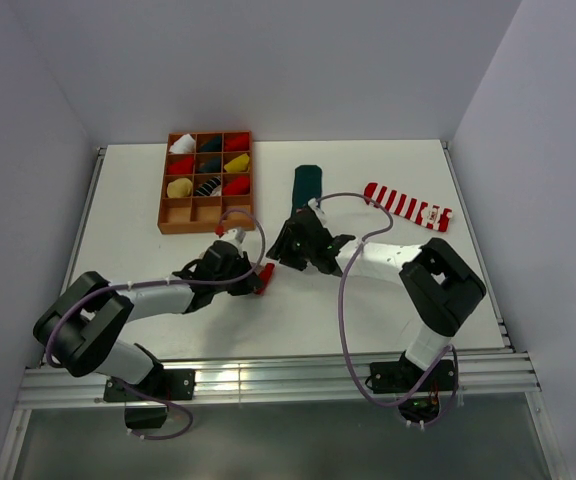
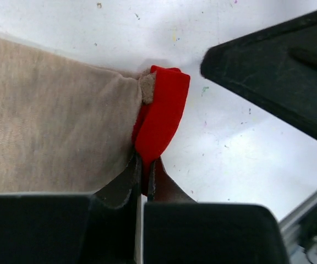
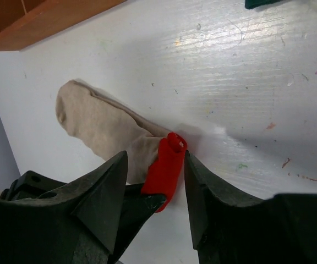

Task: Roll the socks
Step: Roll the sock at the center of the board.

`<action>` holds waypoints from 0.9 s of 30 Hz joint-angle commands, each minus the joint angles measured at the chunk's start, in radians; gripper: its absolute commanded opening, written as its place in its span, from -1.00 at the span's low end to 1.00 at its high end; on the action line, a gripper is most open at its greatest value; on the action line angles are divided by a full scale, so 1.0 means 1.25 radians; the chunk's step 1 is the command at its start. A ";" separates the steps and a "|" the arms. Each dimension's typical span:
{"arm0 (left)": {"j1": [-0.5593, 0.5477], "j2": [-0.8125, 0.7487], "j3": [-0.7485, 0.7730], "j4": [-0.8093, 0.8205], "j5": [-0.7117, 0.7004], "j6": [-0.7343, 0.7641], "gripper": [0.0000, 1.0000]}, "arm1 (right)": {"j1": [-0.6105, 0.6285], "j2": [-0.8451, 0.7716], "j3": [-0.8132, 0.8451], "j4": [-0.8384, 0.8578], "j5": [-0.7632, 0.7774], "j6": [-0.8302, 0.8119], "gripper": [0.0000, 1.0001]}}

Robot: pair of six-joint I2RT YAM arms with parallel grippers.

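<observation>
We count 1 table [image 1: 368,300], 1 wooden tray [image 1: 164,215], 2 arms, 3 socks, plus small rolled bundles [image 1: 236,163] in the tray's 3 far rows, 3 per row, so 9 as far as we can tell.

Largest first: the tray sits well apart from both sets of jaws, off to the far left. The left arm [image 1: 138,298] & right arm [image 1: 438,290] reach inward, and their tips nearly meet mid-table.

Socks: the beige sock [image 2: 54,115] lies just beside the left gripper [image 2: 146,165], with its body to the jaws' left in the left wrist view. Its red toe [image 2: 161,115] is pinched btwn those jaws, which are clamped tight on it. The green sock [image 1: 307,185] lies near the right gripper [image 3: 153,157], beyond its jaws & to their right. The striped sock [image 1: 408,205] lies behind those jaws, well apart from both grippers.

The right jaws are part open, gripping nothing. In the right wrist view the red toe shows in the gap btwn them, w/ no contact that we can see.

View diffs: the top view hides nearly all the beige sock under the left gripper, so only the red toe peeks out. The left wrist view shows the pinch close up, plus part of the right gripper apart from the toe w/ bare table btwn. The right wrist view shows most of the beige sock's length, a tray edge & a green sock corner. Only the top view shows the striped sock & bundles.
</observation>
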 commanded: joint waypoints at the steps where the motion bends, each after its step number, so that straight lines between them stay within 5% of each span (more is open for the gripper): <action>1: 0.024 0.003 -0.037 0.043 0.094 -0.062 -0.99 | -0.001 -0.013 -0.019 0.064 0.012 0.013 0.05; 11: 0.107 -0.036 -0.148 0.116 0.132 -0.191 -0.99 | -0.001 0.015 -0.064 0.127 -0.031 0.024 -0.06; 27: 0.171 0.000 -0.194 0.179 0.187 -0.228 -0.99 | 0.013 0.093 -0.049 0.188 -0.125 0.011 -0.02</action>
